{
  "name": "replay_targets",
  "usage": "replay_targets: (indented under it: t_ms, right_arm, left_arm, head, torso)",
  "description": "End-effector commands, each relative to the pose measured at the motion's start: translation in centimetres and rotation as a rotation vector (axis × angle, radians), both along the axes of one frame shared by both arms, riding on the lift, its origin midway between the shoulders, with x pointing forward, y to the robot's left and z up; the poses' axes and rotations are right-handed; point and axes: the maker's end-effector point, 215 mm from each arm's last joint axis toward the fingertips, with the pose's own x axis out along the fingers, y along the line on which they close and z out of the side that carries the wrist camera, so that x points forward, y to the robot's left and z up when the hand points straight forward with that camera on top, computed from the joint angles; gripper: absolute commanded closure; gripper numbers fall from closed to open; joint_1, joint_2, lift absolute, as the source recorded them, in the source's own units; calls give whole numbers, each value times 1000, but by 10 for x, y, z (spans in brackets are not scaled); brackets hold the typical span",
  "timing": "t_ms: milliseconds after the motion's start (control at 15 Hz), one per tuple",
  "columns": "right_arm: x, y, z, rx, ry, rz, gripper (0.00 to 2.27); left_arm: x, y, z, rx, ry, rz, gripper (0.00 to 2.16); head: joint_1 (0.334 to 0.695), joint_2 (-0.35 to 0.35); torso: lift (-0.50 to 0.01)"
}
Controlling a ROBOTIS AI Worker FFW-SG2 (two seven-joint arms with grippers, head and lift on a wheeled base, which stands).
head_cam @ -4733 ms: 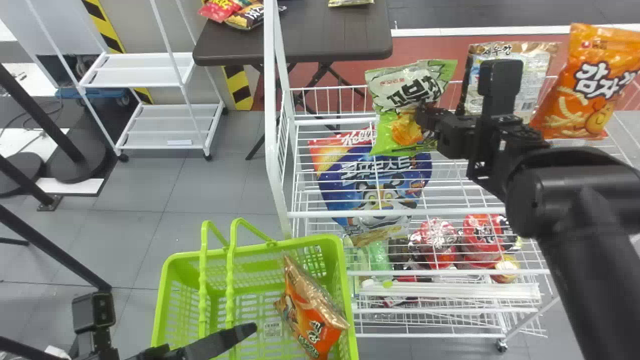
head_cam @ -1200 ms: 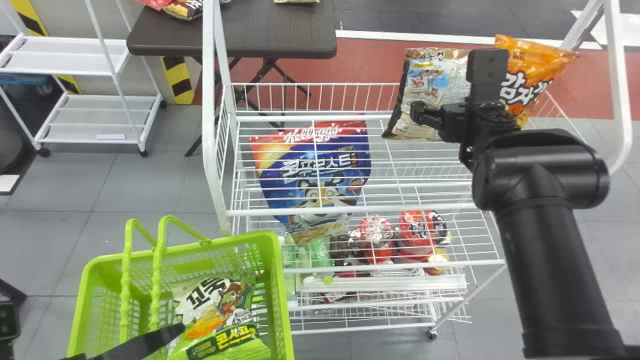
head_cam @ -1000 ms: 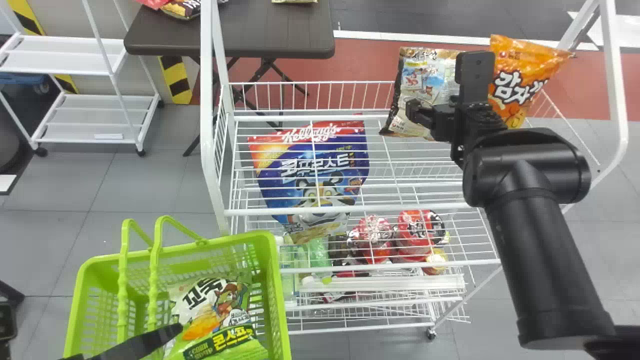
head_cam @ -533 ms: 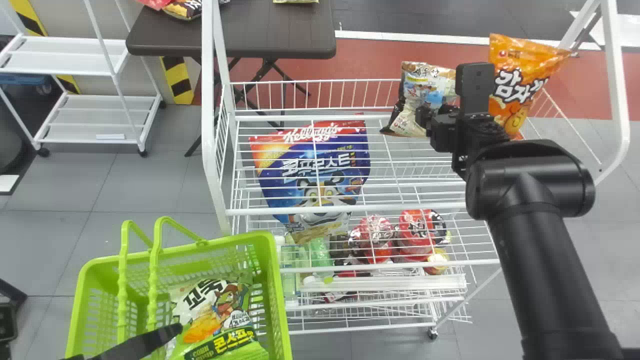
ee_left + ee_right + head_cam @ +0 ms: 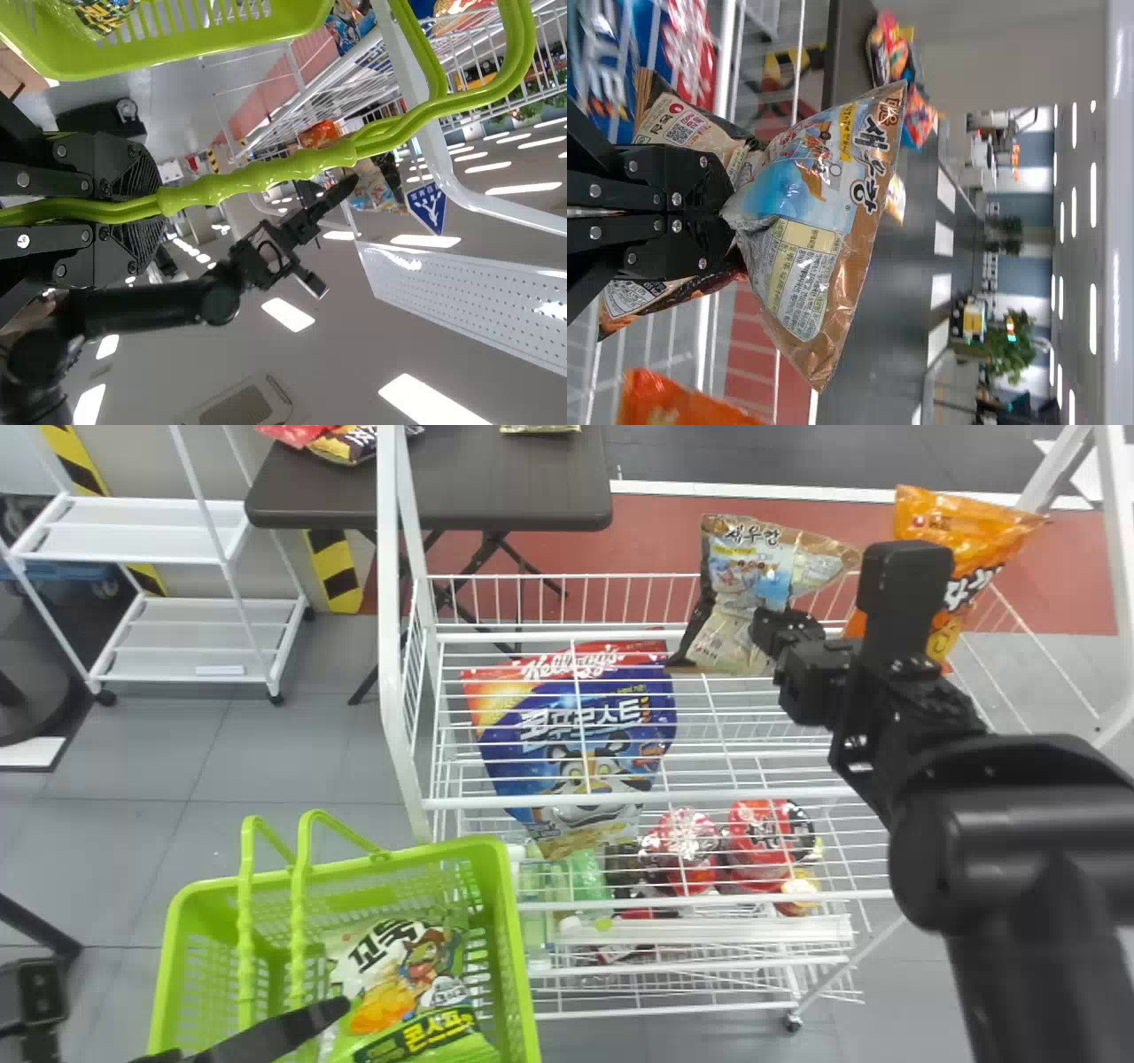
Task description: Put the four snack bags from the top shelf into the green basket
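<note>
My right gripper (image 5: 780,633) is over the top shelf, at the brown-and-silver snack bag (image 5: 749,562). In the right wrist view the gripper (image 5: 725,212) is shut on the middle of that bag (image 5: 824,190), pinching it into folds. An orange snack bag (image 5: 966,540) stands to the right, partly behind my right arm. A green-and-white bag (image 5: 407,974) lies in the green basket (image 5: 523,965). My left gripper (image 5: 310,1023) is at the basket's near left; in the left wrist view the gripper (image 5: 142,208) is shut on the basket handles (image 5: 257,173).
A blue cereal bag (image 5: 576,726) shows through the wires of the white rack (image 5: 664,797), with red packages (image 5: 766,841) lower down. Behind stands a dark table (image 5: 523,487) with more bags. A white post (image 5: 399,646) rises between basket and shelf.
The green-and-white bag, held by my right gripper 4.7 s ago, now lies in the basket. The right gripper has since closed on the brown-and-silver bag, which is now crumpled at its middle.
</note>
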Motion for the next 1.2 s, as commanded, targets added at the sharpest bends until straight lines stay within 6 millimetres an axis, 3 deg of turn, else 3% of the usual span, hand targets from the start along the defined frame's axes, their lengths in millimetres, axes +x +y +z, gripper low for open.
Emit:
replay_targets:
  t_ms: [0, 200, 333, 467, 600, 667, 933, 1133]
  right_arm:
    - [-59, 46, -9, 78, 120, 105, 2250]
    - [-134, 103, -50, 125, 320, 247, 2250]
    - [-174, 146, -66, 168, 409, 358, 2250]
    - [-202, 186, -70, 192, 468, 452, 2250]
    - [-215, 220, -61, 217, 472, 530, 2250]
    - [-222, 234, -66, 228, 493, 560, 2253]
    - [-235, 289, -110, 329, 599, 645, 2250]
    - [-234, 318, -126, 368, 607, 683, 2250]
  left_arm:
    - [-1, 0, 2, -7, -5, -6, 2145]
    - [0, -2, 3, -8, -8, -9, 2145]
    - [1, -3, 3, -10, -7, -13, 2145]
    - [1, -6, 4, -9, -11, -21, 2145]
    - [1, -6, 5, -10, -11, -21, 2145]
    - [0, -6, 5, -10, -11, -21, 2145]
    - [1, -7, 6, -11, -14, -23, 2145]
    - [1, -7, 6, -10, -16, -24, 2145]
  head:
    - [695, 39]
    - [695, 119]
    - [695, 204]
    - [695, 268]
    - [695, 350]
    - [695, 350]
    - [695, 350]
    - [695, 350]
  torso:
    - [0]
    - [0]
    - [0]
    - [0]
    - [0]
    - [0]
    - [0]
    - [0]
